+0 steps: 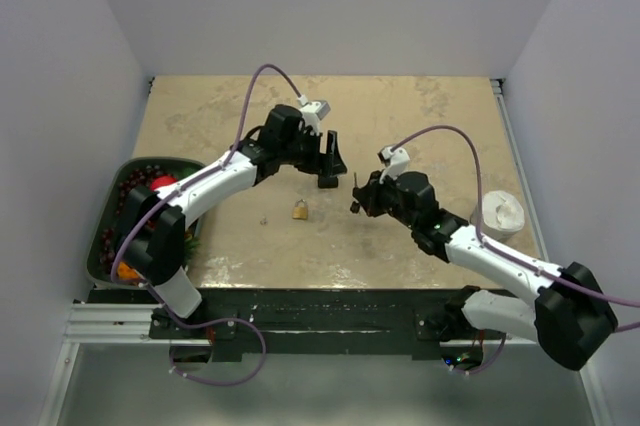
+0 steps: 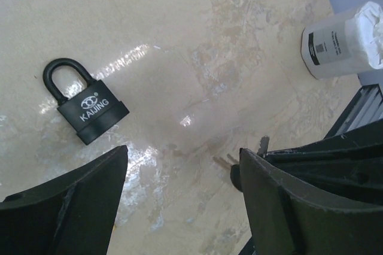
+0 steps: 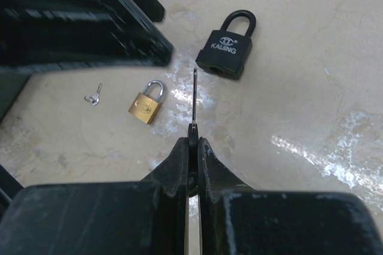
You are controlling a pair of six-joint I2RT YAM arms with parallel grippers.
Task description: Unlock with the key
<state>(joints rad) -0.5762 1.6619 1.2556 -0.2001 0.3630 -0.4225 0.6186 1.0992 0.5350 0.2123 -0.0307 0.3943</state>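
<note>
The right gripper [image 3: 192,141] is clenched on a key [image 3: 194,96] above the marbled table [image 1: 430,126], gripping it crosswise so that the thin blade stands up from the fingertips and the black head sticks out below them. Beyond the key is a black padlock [image 3: 230,45] lying flat on the table, shackle turned away from the key. In the right wrist view the blade's tip sits close to the near left corner of the lock's body, but the two do not touch.

The left gripper [image 2: 182,153] hangs over the table with its jaws spread wide and nothing between them. In its wrist view the black padlock lies ahead of and to the left of its fingers [image 2: 72,207].

Near and left of the black padlock lies a smaller brass padlock [image 3: 146,102] with a silver shackle, and further left a pair of small keys [image 3: 93,96] rests on the bare surface. A white roll [image 1: 500,214] stands toward the right edge of the table, well apart from the locks. A dark basket [image 1: 100,246] holding fruit sits at the left edge, beside the left arm.
</note>
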